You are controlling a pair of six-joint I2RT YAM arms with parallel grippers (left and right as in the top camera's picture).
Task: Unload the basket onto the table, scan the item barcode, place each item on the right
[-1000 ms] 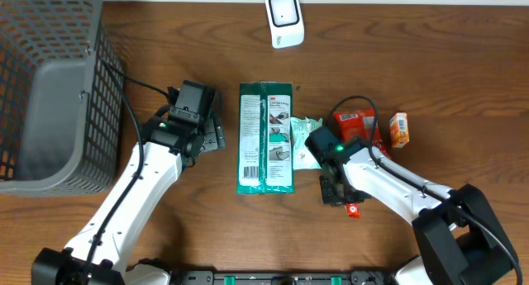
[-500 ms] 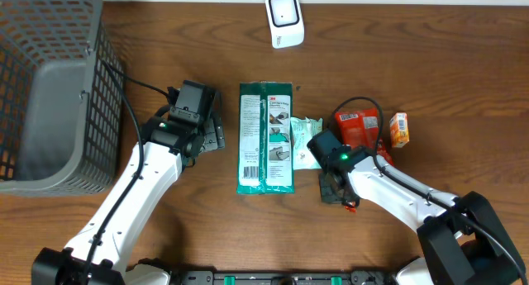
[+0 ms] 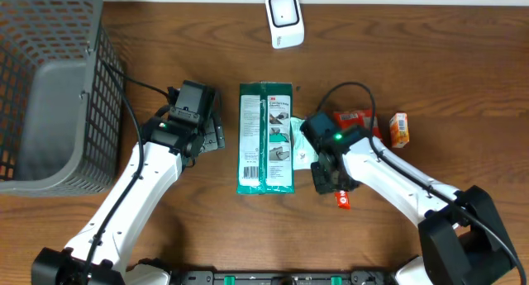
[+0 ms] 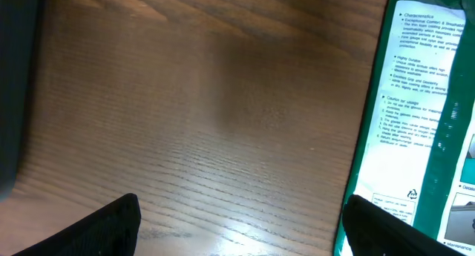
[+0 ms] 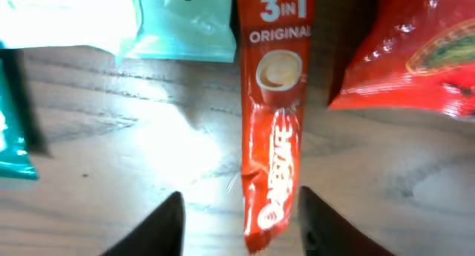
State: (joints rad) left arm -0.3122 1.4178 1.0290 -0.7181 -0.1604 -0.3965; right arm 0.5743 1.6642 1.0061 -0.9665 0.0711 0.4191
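Note:
A red 3-in-1 coffee sachet [image 5: 273,137] lies flat on the wooden table, its lower end between the fingers of my right gripper [image 5: 241,222] and nearer the right one. That gripper stands open, with gaps on both sides of the sachet. From overhead the sachet's tip [image 3: 343,200] pokes out below the right gripper [image 3: 335,182]. The white scanner [image 3: 284,19] stands at the table's far edge. My left gripper [image 4: 237,226] is open over bare wood, just left of the long green package [image 4: 423,100].
The green package [image 3: 266,138] lies mid-table with a pale teal packet [image 3: 304,140] beside it. A red pouch [image 3: 355,120] and a small orange box [image 3: 399,129] sit to the right. A grey wire basket [image 3: 50,87] fills the far left corner.
My right gripper closed around the sachet and has now opened again, shifting slightly left and toward the back. The sachet rests on the table. The left arm has not moved.

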